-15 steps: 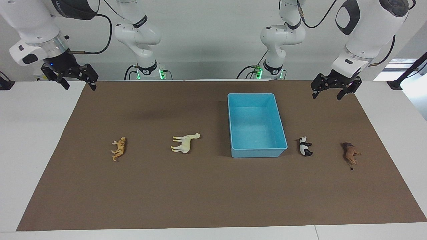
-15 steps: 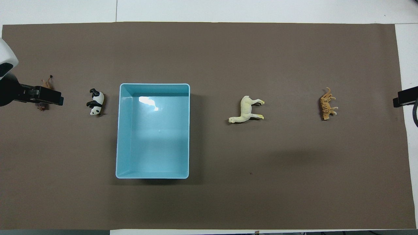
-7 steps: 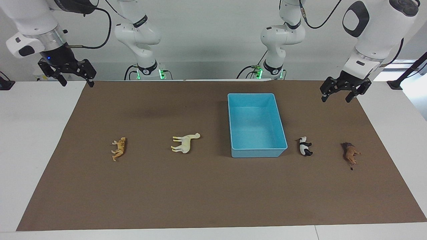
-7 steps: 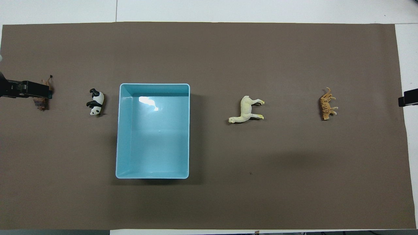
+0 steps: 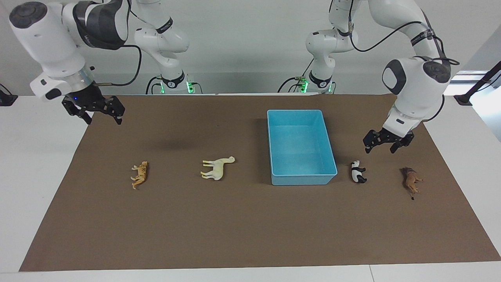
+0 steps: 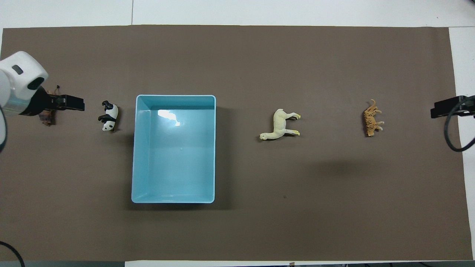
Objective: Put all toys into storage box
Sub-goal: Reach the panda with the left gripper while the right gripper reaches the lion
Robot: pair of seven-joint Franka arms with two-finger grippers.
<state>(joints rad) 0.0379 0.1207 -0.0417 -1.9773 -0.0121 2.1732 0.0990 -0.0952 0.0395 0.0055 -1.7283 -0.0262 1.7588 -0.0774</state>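
Note:
Four toys lie on their sides in a row on the brown mat. The orange tiger [image 5: 139, 175] [image 6: 372, 118] and the cream horse [image 5: 217, 167] [image 6: 281, 125] are toward the right arm's end. The panda [image 5: 357, 171] [image 6: 108, 116] lies beside the light blue storage box [image 5: 303, 180] [image 6: 174, 96], which holds nothing. The brown lion [image 5: 410, 181] [image 6: 46, 118] is toward the left arm's end, partly covered in the overhead view. My left gripper [image 5: 379, 150] [image 6: 76, 108] hangs open over the mat between panda and lion. My right gripper [image 5: 103, 119] [image 6: 439, 111] hangs open over the mat's edge.
The brown mat [image 5: 250, 227] covers most of the white table [image 5: 35, 164]. Both arm bases stand at the robots' edge of the table. A black stand [image 5: 475, 88] rises off the mat at the left arm's end.
The left gripper has dropped and swung toward the panda and lion. The right gripper has come down and inward over the mat's edge. The toys and box have not moved.

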